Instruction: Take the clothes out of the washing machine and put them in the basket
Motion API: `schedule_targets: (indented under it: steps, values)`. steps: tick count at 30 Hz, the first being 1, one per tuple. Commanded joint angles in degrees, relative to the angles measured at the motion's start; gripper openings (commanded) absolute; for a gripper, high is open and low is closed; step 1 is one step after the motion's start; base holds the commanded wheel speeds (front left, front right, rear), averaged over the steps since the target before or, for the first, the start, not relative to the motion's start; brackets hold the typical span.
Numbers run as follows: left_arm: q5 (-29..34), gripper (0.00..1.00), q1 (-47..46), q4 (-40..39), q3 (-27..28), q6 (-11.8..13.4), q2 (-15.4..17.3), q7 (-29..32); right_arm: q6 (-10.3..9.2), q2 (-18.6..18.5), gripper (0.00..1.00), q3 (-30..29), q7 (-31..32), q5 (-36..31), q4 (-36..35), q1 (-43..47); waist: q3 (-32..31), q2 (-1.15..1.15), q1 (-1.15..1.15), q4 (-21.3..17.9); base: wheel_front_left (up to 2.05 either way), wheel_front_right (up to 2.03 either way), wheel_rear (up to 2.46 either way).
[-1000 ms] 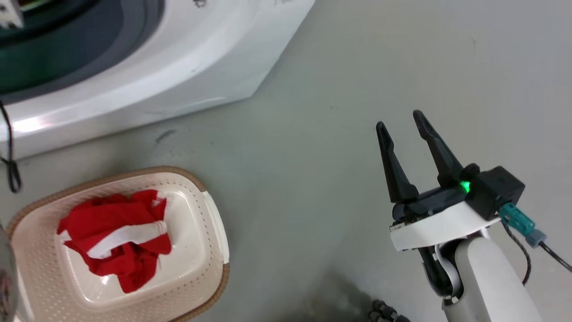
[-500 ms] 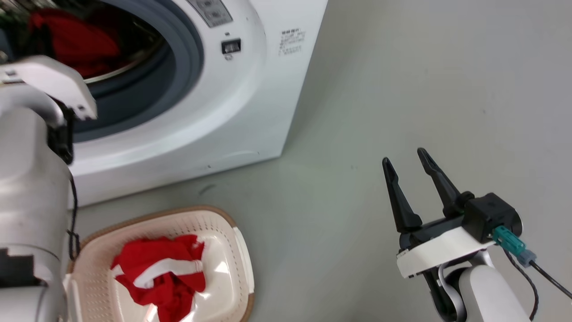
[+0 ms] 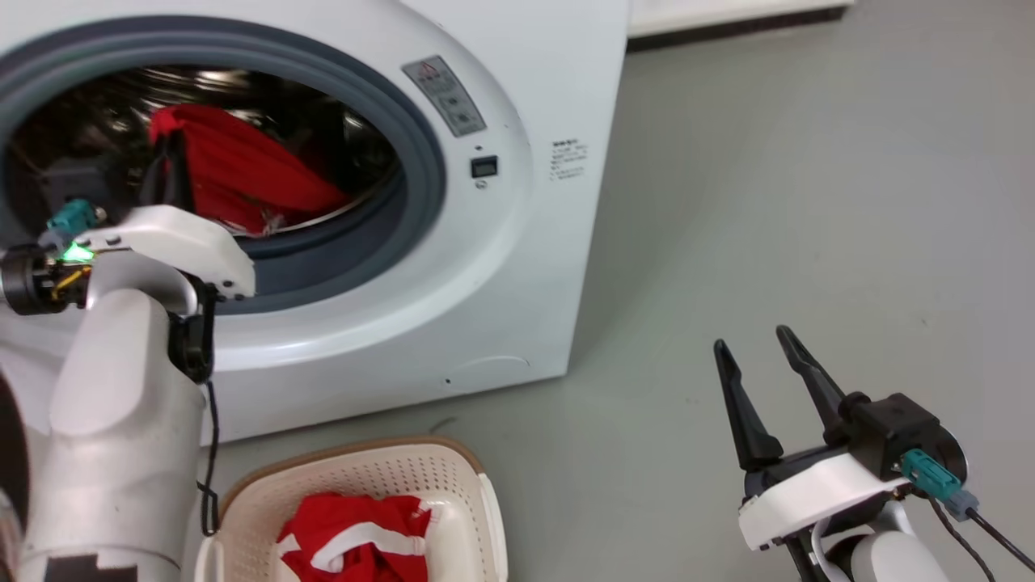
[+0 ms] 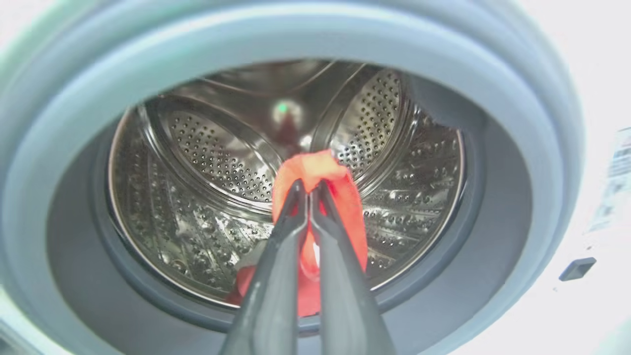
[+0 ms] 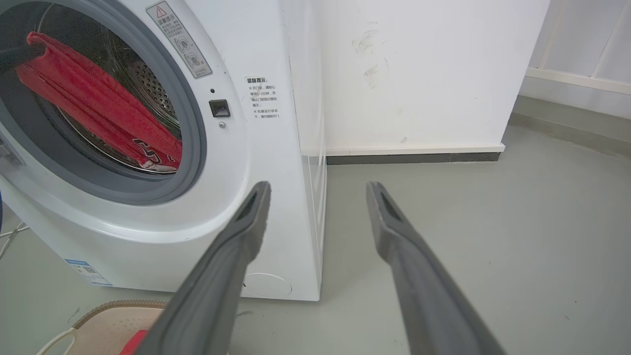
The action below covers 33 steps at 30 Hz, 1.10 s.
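Red fabric is hanging from the left gripper [image 4: 309,183], whose two dark fingers are pressing together on a fold of the garment [image 4: 351,212] inside the washing machine [image 3: 501,267], beyond the grey rubber ring [image 3: 422,158] and in front of the perforated steel drum [image 4: 197,148]. From the fingertips the cloth is trailing away as a long band. Its long axis is running from the pinch, high in the opening, down toward the drum's front lip, where its lower end is showing in the right wrist view; whether that end is resting on the steel or hanging free cannot be told. A second red piece [image 3: 356,537] with a white band is already lying in the basket [image 3: 453,485], which is standing on the floor [image 3: 768,202] just in front of the machine's lower front edge, below the opening and close beside the left forearm [image 3: 121,404]. The right gripper [image 3: 752,339] is hovering with its fingers spread and nothing between them, well apart from the machine's right corner and from both cloth and basket. By this layout the left arm is the one placed to finish the step: the pull will likely have to come back over the ring before dropping to the basket, and the trailing end could drag on the lip.
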Motion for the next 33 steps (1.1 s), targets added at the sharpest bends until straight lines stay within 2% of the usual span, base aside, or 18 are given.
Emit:
schedule_targets:
  steps: [1, 12, 25, 33]
  values:
    - [0.13, 0.0, 1.3, -1.52, 0.15, -0.38, -0.5, -0.26, -0.04, 0.04, 1.0, -0.29, 0.13, -0.27, -0.41, 0.8, -1.85, 0.0, 0.02, 1.62, 0.0, 0.0, 0.0]
    - [0.56, 0.0, 13.66, -23.5, 0.1, 0.71, -3.85, -0.21, -0.03, 0.04, 1.0, -1.53, 2.18, -0.75, -3.1, 4.01, -5.02, 0.0, 0.02, 4.55, 0.0, 0.0, 0.0]
    - [1.06, 0.0, 22.49, -56.81, -0.85, 3.82, -3.45, 6.26, -0.04, 0.04, 1.0, -2.15, 3.91, -1.2, -5.0, 6.64, -6.75, 0.0, 0.02, 8.93, 0.0, 0.0, 0.0]
    - [0.18, 0.0, 30.43, -67.6, -1.55, 5.98, -4.62, 9.91, -0.04, 0.04, 1.0, -1.9, 4.27, -1.19, -5.61, 6.87, -6.38, 0.0, 0.02, 9.81, 0.0, 0.0, 0.0]
